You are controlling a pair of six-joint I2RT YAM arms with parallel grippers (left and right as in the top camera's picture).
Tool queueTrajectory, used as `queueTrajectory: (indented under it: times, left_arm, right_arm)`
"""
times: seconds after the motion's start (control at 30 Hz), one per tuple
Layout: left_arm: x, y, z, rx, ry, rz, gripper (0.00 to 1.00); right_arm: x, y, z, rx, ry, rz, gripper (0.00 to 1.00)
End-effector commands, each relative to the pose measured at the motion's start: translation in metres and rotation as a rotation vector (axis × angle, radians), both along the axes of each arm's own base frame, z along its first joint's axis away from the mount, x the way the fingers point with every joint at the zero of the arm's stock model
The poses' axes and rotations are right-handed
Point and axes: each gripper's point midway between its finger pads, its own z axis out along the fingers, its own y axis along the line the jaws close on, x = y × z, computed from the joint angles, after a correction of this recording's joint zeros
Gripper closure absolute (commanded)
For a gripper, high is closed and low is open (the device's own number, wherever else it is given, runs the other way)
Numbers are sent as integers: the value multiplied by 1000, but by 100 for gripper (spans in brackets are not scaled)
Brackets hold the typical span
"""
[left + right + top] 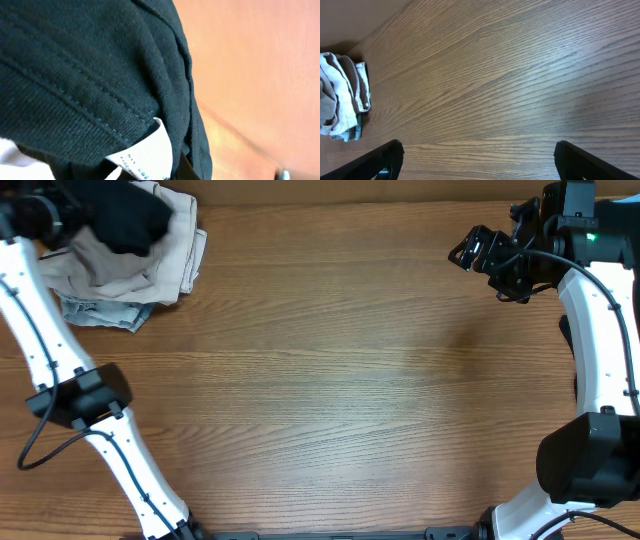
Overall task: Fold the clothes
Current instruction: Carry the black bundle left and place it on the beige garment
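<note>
Black shirt (90,75) pinched by left gripper (85,225); right gripper (480,162) spread, empty. Best lifted clear of pile (160,265), laid flat.

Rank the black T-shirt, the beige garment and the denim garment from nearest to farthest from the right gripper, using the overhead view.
From the right gripper, judged by nearest edges:
1. beige garment, its edge jutting furthest toward the gripper.
2. black T-shirt, held above the beige one at the far corner.
3. denim garment, peeking out beneath the pile.

Soft even light, faint shadows on table (330,380); left wrist view orange-tinted, blurred behind the sharp T-shirt (75,75).
</note>
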Motion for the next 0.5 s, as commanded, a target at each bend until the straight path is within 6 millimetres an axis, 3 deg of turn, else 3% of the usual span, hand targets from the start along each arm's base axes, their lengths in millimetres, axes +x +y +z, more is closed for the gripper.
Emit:
queueTrajectory:
  times: [0.0,0.13,0.27,0.47]
  left_arm:
    - [-4,13,49,-41,-95,132,96]
    - [11,36,58,-56,-162,245,96]
    - [32,39,56,-118,-209,294,96]
    - [54,30,25,-173,-171,297,96]
  right_arm:
    - [1,-2,2,-12,-13,4,0]
    - [0,-2,2,-12,-11,4,0]
    - [0,-2,2,-12,-9,4,0]
    - [-1,-2,1,-12,-3,4,0]
